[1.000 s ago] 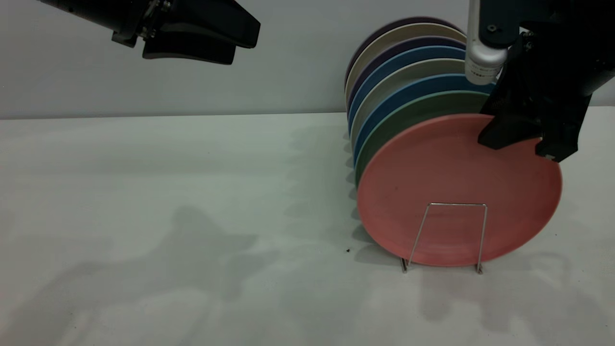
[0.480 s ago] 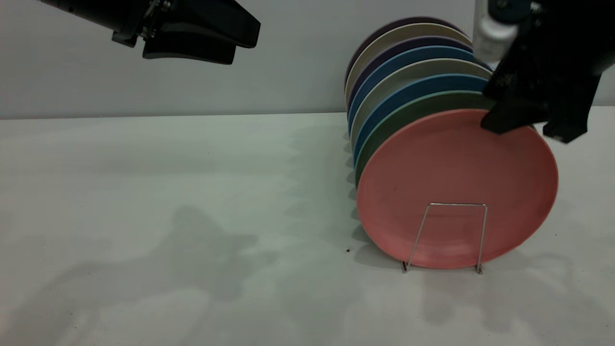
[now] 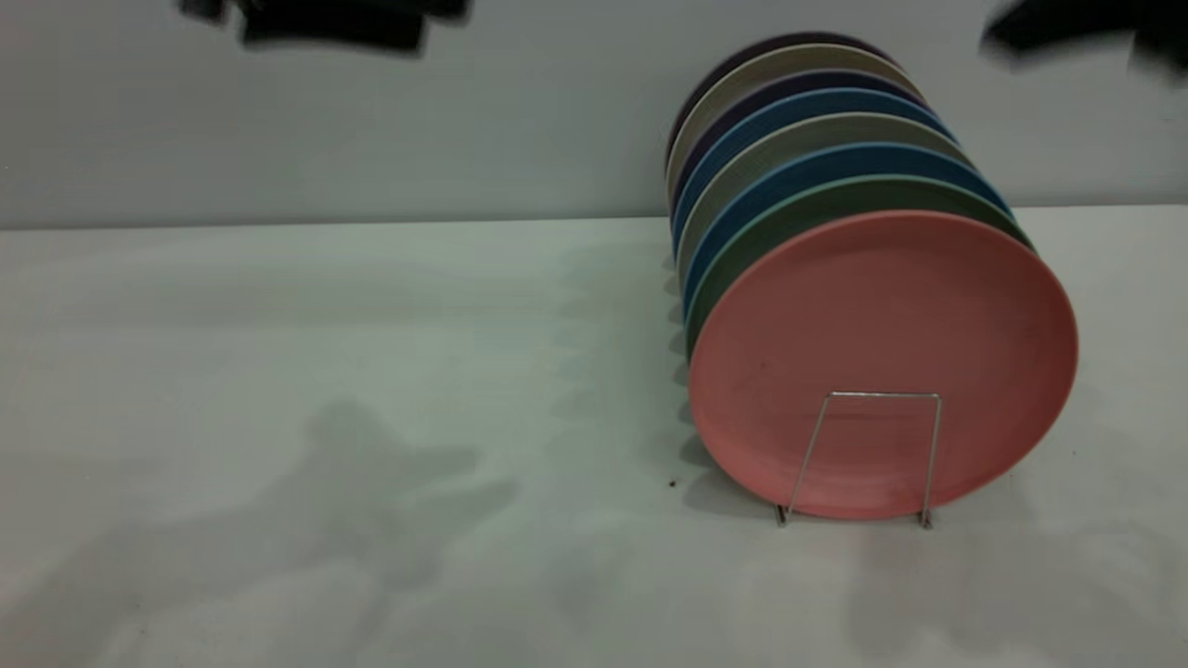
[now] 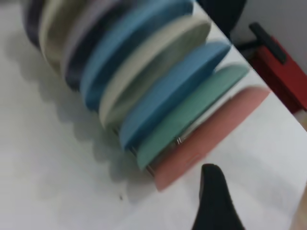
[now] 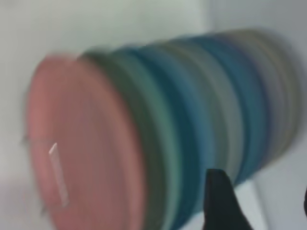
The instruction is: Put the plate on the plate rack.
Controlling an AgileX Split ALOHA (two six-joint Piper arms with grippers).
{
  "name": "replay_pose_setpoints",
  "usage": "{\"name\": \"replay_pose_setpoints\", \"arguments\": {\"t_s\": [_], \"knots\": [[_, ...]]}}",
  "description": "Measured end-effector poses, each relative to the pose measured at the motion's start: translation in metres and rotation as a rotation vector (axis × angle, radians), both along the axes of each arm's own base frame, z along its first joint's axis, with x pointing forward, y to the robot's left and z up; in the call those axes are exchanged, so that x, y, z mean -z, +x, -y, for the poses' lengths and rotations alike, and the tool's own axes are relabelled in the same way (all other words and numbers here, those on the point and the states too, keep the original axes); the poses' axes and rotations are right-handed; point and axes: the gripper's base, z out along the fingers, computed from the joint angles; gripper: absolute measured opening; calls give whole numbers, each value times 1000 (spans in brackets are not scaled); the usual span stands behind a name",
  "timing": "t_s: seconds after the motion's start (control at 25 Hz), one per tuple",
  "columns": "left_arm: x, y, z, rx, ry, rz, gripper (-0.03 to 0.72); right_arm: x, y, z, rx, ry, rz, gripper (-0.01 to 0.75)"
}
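Plain grey wall at the back, and a pale worktop (image 3: 371, 371) with soft shadows across it. Over on the right side of it sits the plate rack (image 3: 872, 456), thin silver wire, with 1 upright loop showing at the front. The plate (image 3: 882, 362), the salmon-pink one, stands on edge at the very front of the row, resting behind that front loop with its face toward the outside camera. Right behind it is the teal-green plate (image 3: 817, 209), then the blue plates (image 3: 798, 172) mixed with cream and dark purple ones, all upright and packed close.

Nothing is touching the pink plate. The left hand (image 3: 325, 20) is up at the top left edge, the right hand (image 3: 1086, 28) at the top right edge, both well above the rack; both are open.

No labels or writing readable anywhere.
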Motion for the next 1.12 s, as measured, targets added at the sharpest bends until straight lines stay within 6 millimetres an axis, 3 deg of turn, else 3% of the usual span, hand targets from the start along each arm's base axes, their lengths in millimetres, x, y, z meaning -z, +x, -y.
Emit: {"name": "replay_pose_setpoints", "arguments": {"t_s": [0.16,0.32,0.48,0.64,0.76,0.84,0.96,1.12], "knots": [[-47,-19,-23,-50,10,141,499,-45,-43,11,94,206,11,413],[-104,-63,-40,-90,30,315,499,-59,-89,21,200,346,-179,391],[-152,-127,-48,-119,78,470,499,-63,-130,35,325,384,-332,381],[-175,-202,-59,-199,178,552,499,-67,-170,49,391,389,-397,378],[-168,-254,-71,-306,234,569,499,-61,-197,56,398,396,-414,378],[-150,-284,-77,-375,247,555,487,-49,-208,59,403,393,-426,371],[-115,-311,-86,-453,263,531,454,-26,-219,63,410,382,-447,357],[-72,-332,-95,-533,291,465,423,7,-230,67,419,372,-461,345]]}}
